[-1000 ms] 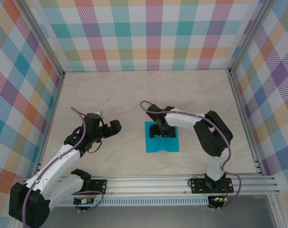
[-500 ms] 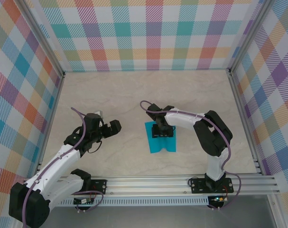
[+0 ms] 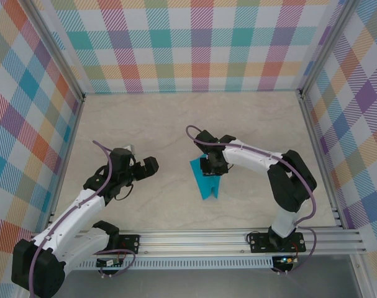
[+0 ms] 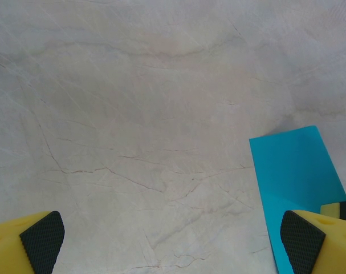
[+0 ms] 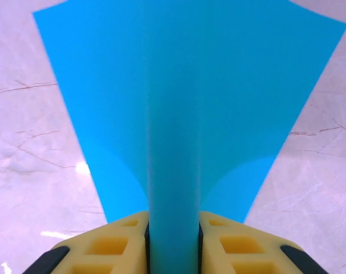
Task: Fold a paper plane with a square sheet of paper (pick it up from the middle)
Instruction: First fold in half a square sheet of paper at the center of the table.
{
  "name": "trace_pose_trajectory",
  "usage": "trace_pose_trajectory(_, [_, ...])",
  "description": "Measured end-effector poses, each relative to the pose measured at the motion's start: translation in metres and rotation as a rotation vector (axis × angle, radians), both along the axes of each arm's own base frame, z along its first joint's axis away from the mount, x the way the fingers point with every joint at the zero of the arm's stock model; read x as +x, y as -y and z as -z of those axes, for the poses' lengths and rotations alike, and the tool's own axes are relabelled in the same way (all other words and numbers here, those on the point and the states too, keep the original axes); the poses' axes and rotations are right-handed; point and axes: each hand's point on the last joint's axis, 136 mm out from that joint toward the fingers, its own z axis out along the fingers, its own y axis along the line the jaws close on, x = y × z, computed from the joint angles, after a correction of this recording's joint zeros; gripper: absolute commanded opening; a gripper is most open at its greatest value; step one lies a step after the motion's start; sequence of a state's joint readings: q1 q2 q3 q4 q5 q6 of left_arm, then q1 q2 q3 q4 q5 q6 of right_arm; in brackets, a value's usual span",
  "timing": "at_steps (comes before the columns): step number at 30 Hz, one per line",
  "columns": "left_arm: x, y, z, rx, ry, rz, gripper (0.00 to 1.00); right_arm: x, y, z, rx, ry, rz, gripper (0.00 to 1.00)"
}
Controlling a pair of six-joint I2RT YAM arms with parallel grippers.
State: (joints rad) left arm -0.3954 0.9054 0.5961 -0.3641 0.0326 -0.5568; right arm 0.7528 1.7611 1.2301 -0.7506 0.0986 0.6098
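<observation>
Sheet of paper point(image 5: 178, 85): thin, smooth teal, buckled into a rounded ridge, flaring outward ahead of the right claw point(image 3: 210, 169).
Right claw: narrow, pinching that ridge between yellow fingers.
Left claw point(image 4: 171, 243): spread wide, black textured pads.
Table point(image 3: 145, 124): pale veined marble.

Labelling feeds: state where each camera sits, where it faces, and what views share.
Top external: above and behind, looking down on the table; both arms and blue paper show.
Left wrist: on the left arm, facing the table; open fingers at lower corners.
Right wrist: on the right arm, facing forward-down; fingers pinch the paper's raised middle.
All three show the paper.
</observation>
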Motion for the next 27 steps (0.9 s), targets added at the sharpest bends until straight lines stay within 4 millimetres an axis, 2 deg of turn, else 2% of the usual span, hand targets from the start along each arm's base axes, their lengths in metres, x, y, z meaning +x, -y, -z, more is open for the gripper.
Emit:
trace_pose_trajectory(3, [0.0, 0.0, -0.001, -0.001, 0.002, -0.001, 1.0, -0.002, -0.009, -0.01, 0.064, -0.003, -0.011, 0.26])
trace_pose_trajectory(7, [-0.001, 0.0, -0.005, -0.006, 0.015, -0.001, 1.0, -0.001, -0.03, -0.04, 0.25, 0.013, -0.017, 0.29])
trace_pose_trajectory(10, [-0.001, 0.0, -0.007, -0.013, 0.022, -0.003, 1.0, 0.007, -0.042, -0.067, 0.429, 0.03, 0.009, 0.3])
trace_pose_trajectory(13, [-0.001, 0.001, -0.008, -0.017, 0.024, 0.001, 1.0, 0.018, -0.047, -0.077, 0.561, 0.036, 0.055, 0.3])
trace_pose_trajectory(15, [-0.001, 0.002, -0.008, -0.024, 0.022, 0.007, 1.0, 0.024, -0.046, -0.072, 0.611, 0.026, 0.092, 0.31])
trace_pose_trajectory(18, [-0.002, 0.006, -0.008, -0.038, 0.015, 0.021, 1.0, 0.027, -0.043, -0.051, 0.636, -0.014, 0.153, 0.33])
trace_pose_trajectory(22, [-0.003, 0.01, -0.002, -0.046, -0.012, 0.038, 1.0, 0.021, -0.037, -0.02, 0.617, -0.061, 0.209, 0.38])
trace_pose_trajectory(27, [0.0, 0.02, 0.0, -0.084, -0.023, 0.061, 1.0, 0.011, -0.024, 0.002, 0.563, -0.082, 0.252, 0.45])
